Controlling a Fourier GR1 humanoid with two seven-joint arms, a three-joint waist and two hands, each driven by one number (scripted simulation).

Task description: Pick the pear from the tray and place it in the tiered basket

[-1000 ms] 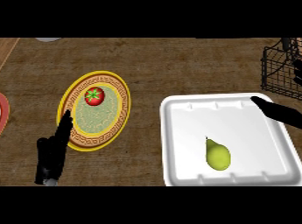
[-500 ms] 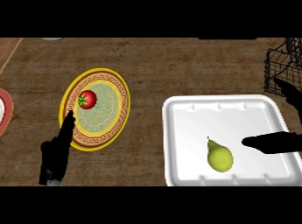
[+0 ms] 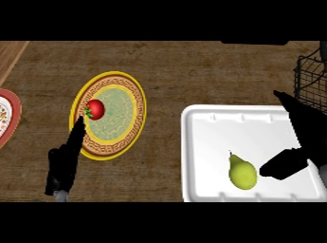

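Dim, even lighting, faint shadows, no glare; plates stretched tall by distortion

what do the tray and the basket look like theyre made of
The tray looks like white plastic or foam: smooth matte surface, raised rim, rounded corners and small moulded notches along its far wall; which of the two is unclear. The tiered basket looks like dark metal wire: thin black strands crossing in an open grid you can see the counter through.

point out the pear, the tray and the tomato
pear [image 3: 242, 172], head view, middle of its body
tray [image 3: 215, 142], head view, bare floor left of the pear
tomato [image 3: 95, 109], head view, its red centre
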